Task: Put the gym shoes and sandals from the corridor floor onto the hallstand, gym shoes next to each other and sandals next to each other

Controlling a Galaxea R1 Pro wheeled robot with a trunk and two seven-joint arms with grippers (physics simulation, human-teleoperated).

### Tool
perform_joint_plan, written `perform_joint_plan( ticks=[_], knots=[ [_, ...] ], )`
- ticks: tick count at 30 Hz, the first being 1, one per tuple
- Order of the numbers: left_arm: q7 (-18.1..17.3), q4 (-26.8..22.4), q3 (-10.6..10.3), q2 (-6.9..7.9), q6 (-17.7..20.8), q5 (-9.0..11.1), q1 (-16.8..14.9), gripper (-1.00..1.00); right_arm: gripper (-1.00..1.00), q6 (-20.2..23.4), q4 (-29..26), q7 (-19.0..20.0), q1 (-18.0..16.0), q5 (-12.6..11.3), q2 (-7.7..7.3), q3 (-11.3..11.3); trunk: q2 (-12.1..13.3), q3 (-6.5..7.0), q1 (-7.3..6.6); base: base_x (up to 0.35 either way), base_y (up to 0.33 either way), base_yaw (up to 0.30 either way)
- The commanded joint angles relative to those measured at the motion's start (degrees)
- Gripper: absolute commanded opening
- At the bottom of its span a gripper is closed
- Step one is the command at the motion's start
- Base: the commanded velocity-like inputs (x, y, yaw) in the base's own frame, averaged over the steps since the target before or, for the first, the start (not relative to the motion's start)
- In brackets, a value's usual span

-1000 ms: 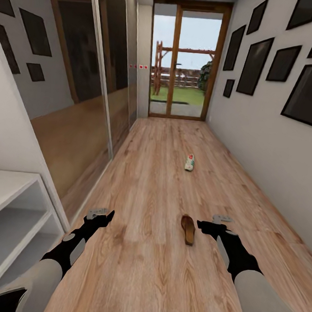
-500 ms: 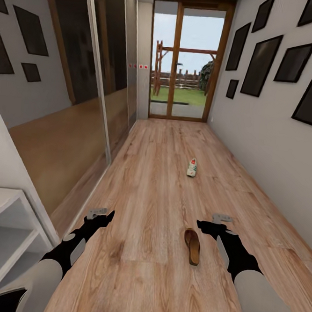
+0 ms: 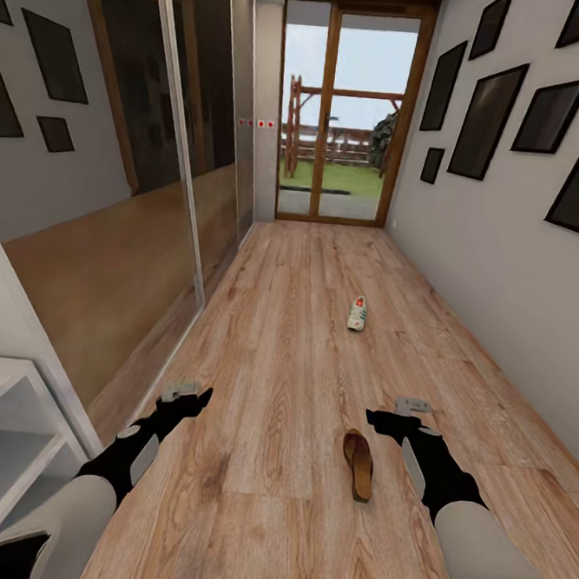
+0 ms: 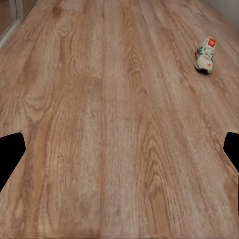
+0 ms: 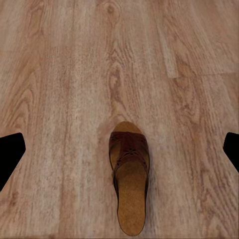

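Observation:
One dark brown sandal point(image 3: 358, 463) lies on the corridor floor point(image 3: 284, 359), just left of my right forearm and nearer to me than my right gripper point(image 3: 395, 411). In the right wrist view the sandal point(image 5: 129, 179) lies between the widely spread black fingertips point(image 5: 10, 154), below them and untouched. One white gym shoe point(image 3: 357, 313) with green stripes rests farther down the corridor; the left wrist view shows the gym shoe point(image 4: 205, 54) far off. My left gripper point(image 3: 190, 395) hovers open over bare planks. A corner of the pale hallstand point(image 3: 5, 419) stands at the near left.
Mirrored sliding doors point(image 3: 186, 159) line the left wall. Dark picture frames point(image 3: 485, 122) hang on the right wall. A glazed door point(image 3: 343, 111) with a wooden frame closes the far end.
The whole view has shifted: the hallstand has slid toward the left edge and the sandal and gym shoe sit lower in the picture. Both arms hold the same pose.

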Motion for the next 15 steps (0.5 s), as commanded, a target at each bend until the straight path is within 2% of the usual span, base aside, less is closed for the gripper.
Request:
perform_joint_plan(
  ticks=[1,2,5,6,8,10,15],
  knots=[
    [-0.3,-0.7,0.4,-0.05,1.2,-0.2,-0.1,1.0,1.0,0.3,0.0,0.3,0.0,0.6,0.04,-0.3,0.0,-0.05,-0.01,0.002,0.0,0.0],
    [0.0,-2.6,0.4,-0.11,4.0,-0.2,-0.3,1.0,1.0,0.4,0.2,-0.3,0.0,0.6,0.04,-0.3,0.0,-0.05,-0.01,0.001,0.0,0.0],
    [1.0,-6.4,0.4,-0.3,8.5,-0.2,-0.6,1.0,1.0,0.4,0.3,-1.9,0.0,0.6,0.09,-0.3,0.0,-0.05,-0.01,0.0,0.0,0.0],
    [2.1,-9.2,0.4,-0.6,11.2,-0.2,-0.9,1.0,1.0,0.4,0.4,-3.1,0.0,0.6,0.04,-0.3,0.0,-0.05,-0.01,0.0,0.0,0.0],
    [3.3,-11.9,0.4,-0.97,13.7,-0.2,-1.6,1.0,1.0,0.4,0.4,-4.1,0.0,0.6,-0.04,-0.3,0.0,-0.05,-0.01,0.0,0.0,0.0],
    [5.3,-15.1,0.4,-1.7,17.4,-0.3,-3.2,1.0,1.0,0.4,0.4,-5.1,0.0,0.6,-0.13,-0.3,0.0,-0.05,-0.01,0.0,0.0,0.0],
    [9.8,-18.0,-0.3,-3.03,24.9,-0.5,-8.3,1.0,1.0,-0.1,0.4,-5.8,0.0,0.4,-0.11,-0.3,0.0,-0.05,-0.01,0.0,0.0,0.0]
  ],
)
